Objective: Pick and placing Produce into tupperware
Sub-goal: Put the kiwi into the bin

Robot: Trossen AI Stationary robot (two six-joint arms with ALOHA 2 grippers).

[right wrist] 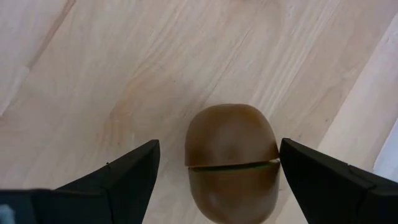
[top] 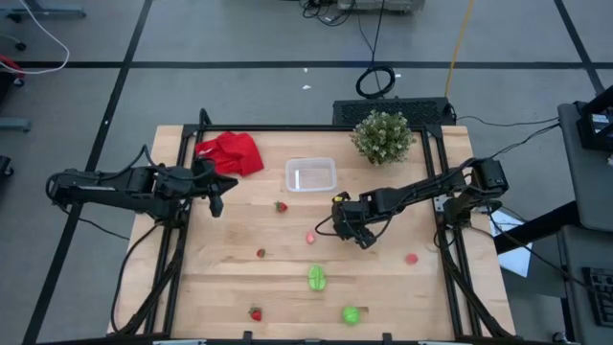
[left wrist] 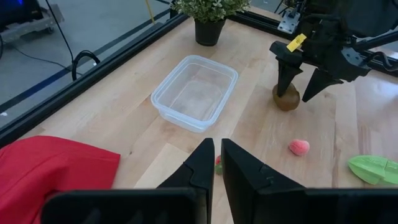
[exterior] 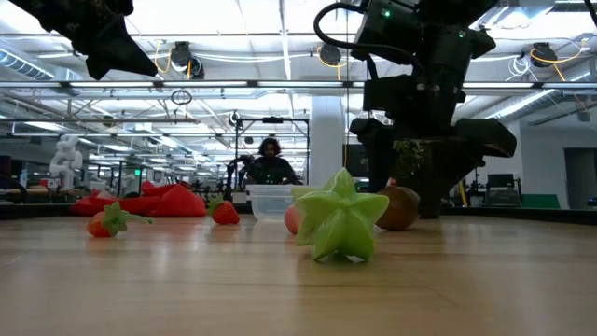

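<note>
A brown oval (right wrist: pixel 231 163) lies on the wooden table, and my right gripper (right wrist: pixel 219 163) stands open over it, pointing steeply down with one finger on either side; in the high view the gripper (top: pixel 351 226) hides it. The clear tupperware (top: pixel 310 174) stands empty toward the far edge. Small red pieces (top: pixel 281 206) (top: pixel 261 253) (top: pixel 255 313), pinkish ones (top: pixel 311 238) (top: pixel 412 258) and two green pieces (top: pixel 317 278) (top: pixel 351 314) are scattered on the table. My left gripper (left wrist: pixel 216 151) waits shut in the air at the table's left.
A red cloth (top: pixel 230 151) lies at the far left corner and a potted plant (top: pixel 383 136) stands at the far right, next to the tupperware. Black frame rails (top: pixel 287 127) border the table. A person sits in the room behind (exterior: pixel 270 161).
</note>
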